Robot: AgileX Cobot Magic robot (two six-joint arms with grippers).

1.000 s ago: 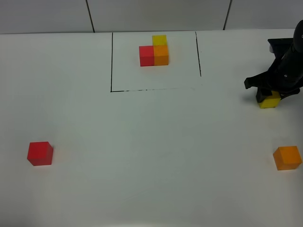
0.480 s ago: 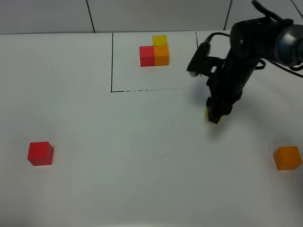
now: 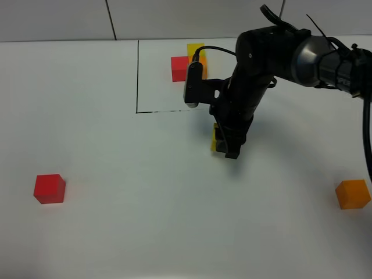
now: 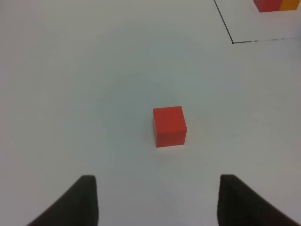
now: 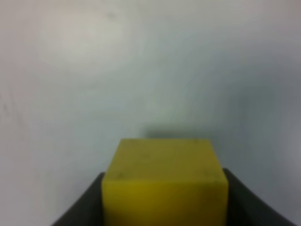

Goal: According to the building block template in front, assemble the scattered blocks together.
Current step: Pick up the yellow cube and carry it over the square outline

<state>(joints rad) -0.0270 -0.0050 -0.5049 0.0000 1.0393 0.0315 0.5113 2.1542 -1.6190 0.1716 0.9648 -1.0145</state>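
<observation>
One scattered block, the yellow cube, is sitting clamped in the right gripper overhead, just outside the frame of the template. Left wrist: the left gripper is hanging, jaws apart, short of the red cube. Right wrist: I am judging the yellow cube light, rigid and smooth, best pinched on opposite flat faces, as the jaws are doing.

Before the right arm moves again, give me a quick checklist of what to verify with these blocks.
1. Grip of the right hand on the yellow cube: ok, jaws closed on it.
2. Yellow cube resting on the table: cannot tell.
3. View of the template from above: not ok, the right arm covers part.
4. The loose red cube free before the open left hand: ok.
5. The orange cube free, standing alone: ok.
</observation>
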